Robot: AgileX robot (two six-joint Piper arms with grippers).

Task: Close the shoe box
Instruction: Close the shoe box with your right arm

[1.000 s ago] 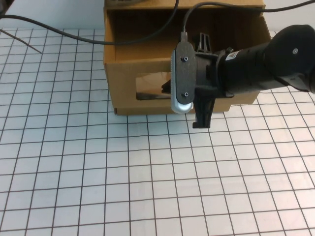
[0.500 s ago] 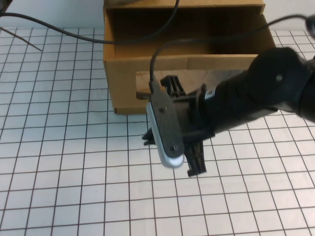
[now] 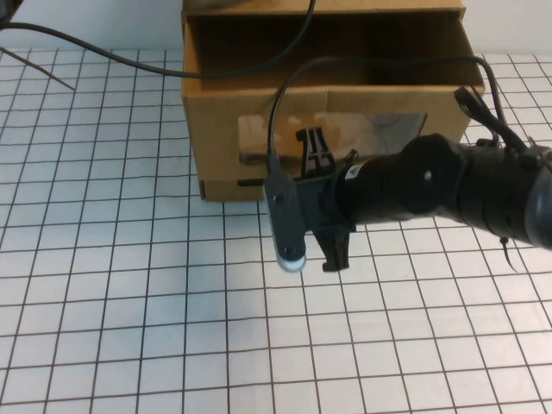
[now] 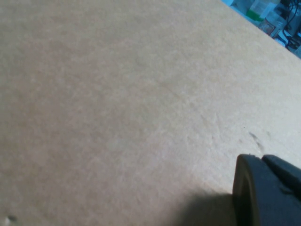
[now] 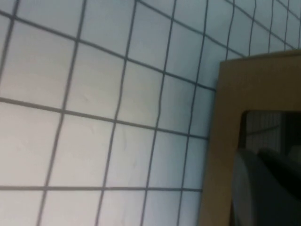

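Observation:
The shoe box (image 3: 216, 151) is brown cardboard at the back of the gridded table. Its front flap hangs open, the top open and dark inside. A clear window (image 3: 259, 138) is set in its front. My right gripper (image 3: 321, 207) sits just in front of that panel, coming in from the right, with its arm covering the middle and right of the front; no handle shows. In the right wrist view the right gripper (image 5: 268, 188) is close to the box front (image 5: 225, 141). My left gripper (image 4: 268, 193) hovers close over plain cardboard (image 4: 117, 103).
A black cable (image 3: 129, 53) runs from the top left across the table and over the box. The white grid table (image 3: 129, 310) stretches wide to the left and in front of the box.
My right arm swung down and left from the box front, then came back a little. It now lies lower, so more of the window shows. The box has not visibly moved, but its front flap has risen a little.

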